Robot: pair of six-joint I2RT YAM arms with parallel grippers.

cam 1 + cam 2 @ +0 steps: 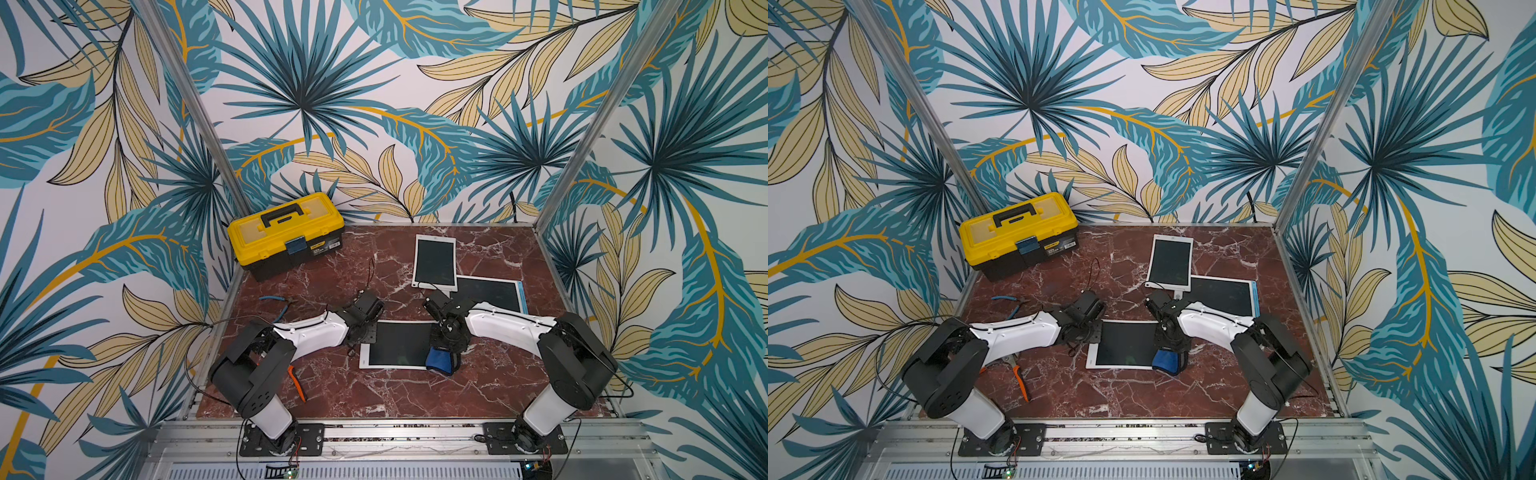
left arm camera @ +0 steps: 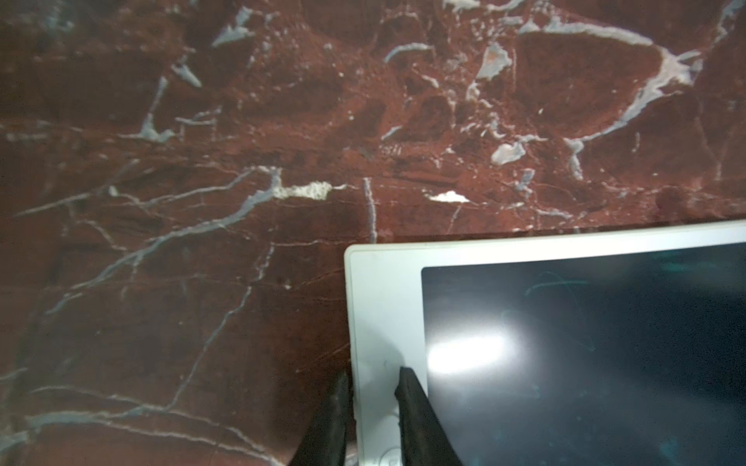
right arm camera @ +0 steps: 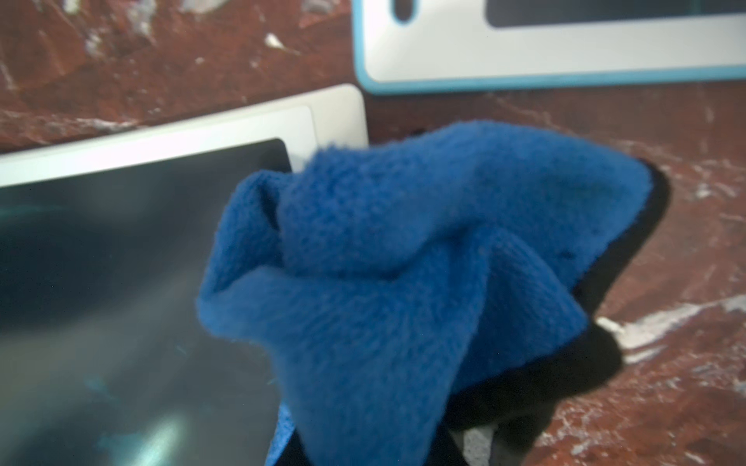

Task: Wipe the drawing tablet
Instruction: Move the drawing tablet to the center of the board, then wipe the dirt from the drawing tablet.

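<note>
The drawing tablet (image 1: 397,345) (image 1: 1125,345), white-framed with a dark screen, lies flat on the marble near the front. My left gripper (image 2: 373,375) (image 1: 365,337) is at its left edge. One finger rests on the white bezel (image 2: 387,322), the other beside the edge, part open around that rim. My right gripper (image 1: 442,343) is shut on a crumpled blue cloth (image 3: 403,262) (image 1: 439,360) (image 1: 1165,360). The cloth sits over the tablet's near right corner and the table beside it, and hides the right fingers. Faint marks show on the screen (image 2: 565,306).
A second white tablet (image 1: 435,262) and a blue-edged tablet (image 1: 490,293) (image 3: 524,60) lie behind the right arm. A yellow toolbox (image 1: 286,235) stands at the back left. Blue-handled pliers (image 1: 274,301) and orange-handled pliers (image 1: 297,382) lie by the left arm.
</note>
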